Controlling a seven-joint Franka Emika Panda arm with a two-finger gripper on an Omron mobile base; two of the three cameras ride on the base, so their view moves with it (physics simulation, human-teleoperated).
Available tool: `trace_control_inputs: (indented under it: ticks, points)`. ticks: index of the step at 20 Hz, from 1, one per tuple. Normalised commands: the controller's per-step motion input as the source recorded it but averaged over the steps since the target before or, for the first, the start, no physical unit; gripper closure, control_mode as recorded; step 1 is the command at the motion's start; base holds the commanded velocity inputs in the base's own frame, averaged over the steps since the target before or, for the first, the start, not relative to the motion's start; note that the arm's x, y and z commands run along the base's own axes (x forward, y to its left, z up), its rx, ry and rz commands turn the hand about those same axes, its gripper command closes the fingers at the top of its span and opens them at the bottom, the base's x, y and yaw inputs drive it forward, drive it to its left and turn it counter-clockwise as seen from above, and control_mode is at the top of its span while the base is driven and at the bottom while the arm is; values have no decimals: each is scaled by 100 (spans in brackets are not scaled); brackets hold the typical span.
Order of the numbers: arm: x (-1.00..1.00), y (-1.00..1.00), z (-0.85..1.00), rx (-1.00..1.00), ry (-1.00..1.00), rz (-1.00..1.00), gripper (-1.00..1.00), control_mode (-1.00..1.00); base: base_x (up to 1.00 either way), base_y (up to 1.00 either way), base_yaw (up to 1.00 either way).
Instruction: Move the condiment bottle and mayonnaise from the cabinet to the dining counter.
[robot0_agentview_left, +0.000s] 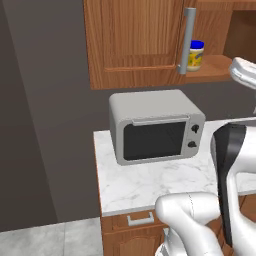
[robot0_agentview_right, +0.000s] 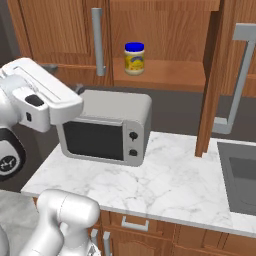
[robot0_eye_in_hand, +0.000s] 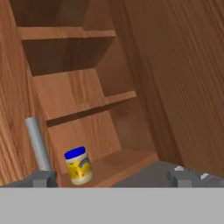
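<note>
**A:** So, starting nearest: the white arm's elbow and base fill the near edge of both base views, and the hand with the end effector (robot0_eye_in_hand: 113, 177) is raised up in front of the open cabinet (robot0_agentview_right: 165, 30). From the hand view its two dark fingertips (robot0_eye_in_hand: 43, 178) stand wide apart at the bottom, nothing between them, so it's released and not touching anything.

**B:** ok and what's under it?

**A:** A marble counter (robot0_agentview_right: 170, 185) with drawers below, not the dining one as far as I can tell. A grey microwave (robot0_agentview_right: 107, 130) sits on its far left part, door shut, two knobs on the right side of its face. A sink (robot0_agentview_right: 240, 175) is cut into the counter at the far right edge of the right base view.

**B:** where's the mayo?

**A:** The mayonnaise (robot0_agentview_right: 134, 58) is standing upright on the cabinet's lowest shelf (robot0_agentview_right: 165, 72), above and behind the microwave, toward the shelf's left end. Blue lid, yellow label. A long grey bar handle (robot0_agentview_right: 98, 42) hangs just left of it on the closed door. On the right, the opened door (robot0_agentview_right: 212, 75) sticks out toward the robot. In the hand view the jar sits low left, and two more wooden shelves (robot0_eye_in_hand: 89, 107) show above it.
</note>
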Motion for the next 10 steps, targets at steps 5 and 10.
trace_control_inputs:
  ticks: [5,10]
  points:
    - [5,89,0,-9,-19,36,-100,-100,0,0,0]
    - [41,54,0,-8,-10,21,-100,-100,0,0,0]
